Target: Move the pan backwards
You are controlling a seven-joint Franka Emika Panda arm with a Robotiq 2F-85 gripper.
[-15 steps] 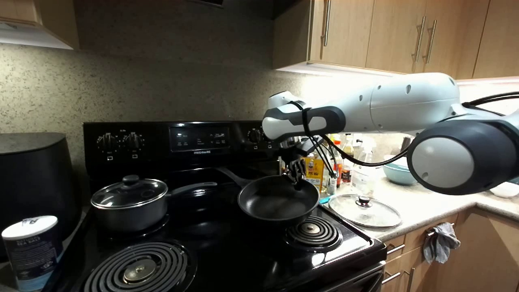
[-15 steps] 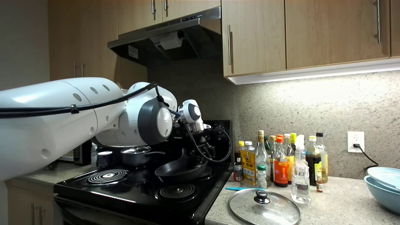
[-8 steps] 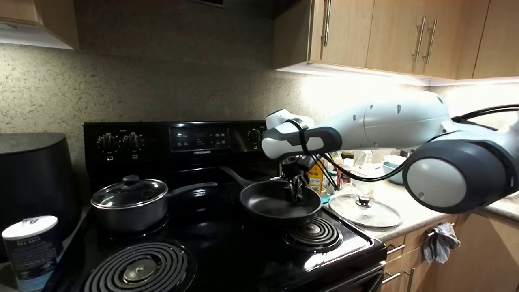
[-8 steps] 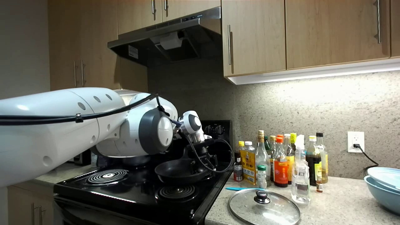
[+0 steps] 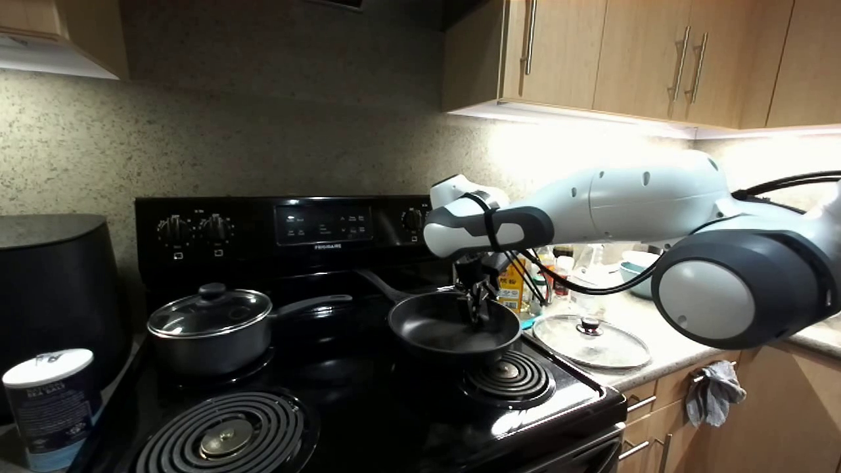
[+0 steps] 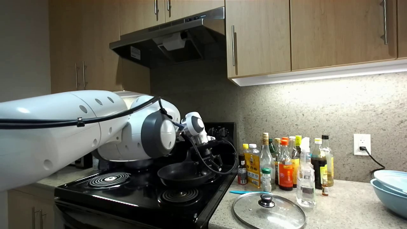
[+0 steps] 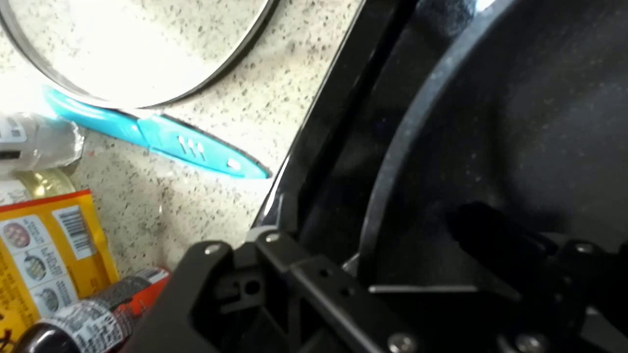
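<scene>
Pan [image 5: 437,332] settled level, end effector [image 5: 479,316] spread around its right rim

Compared with a second ago, the white arm [image 5: 647,197] has dropped lower, and the pan, whose far right side stood raised then, lies with its rim level on the far right of the stovetop [image 5: 355,407], beyond the near right coil [image 5: 506,370]. Its handle [image 5: 378,284] points far left, toward the control panel [image 5: 322,226]. The end effector's fingers [image 7: 289,255], black and jointed, now stand well apart: in the wrist view one is outside the rim and the other over the pan's interior, the rim passing ungripped between them. Whether either touches the pan cannot be told. The lidded pot [image 5: 210,345] on the far left has stayed put.

The pan is matte black, round and shallow, with flared walls; the stovetop beneath is glossy black, its coils spiralled metal. The pot wears a clear glass cover [image 5: 213,316]. To the right, a round glass lid [image 6: 268,214] with a metal rim and black knob lies on the speckled tabletop [image 6: 343,203], just beside a slim turquoise object [image 7: 206,149].
</scene>
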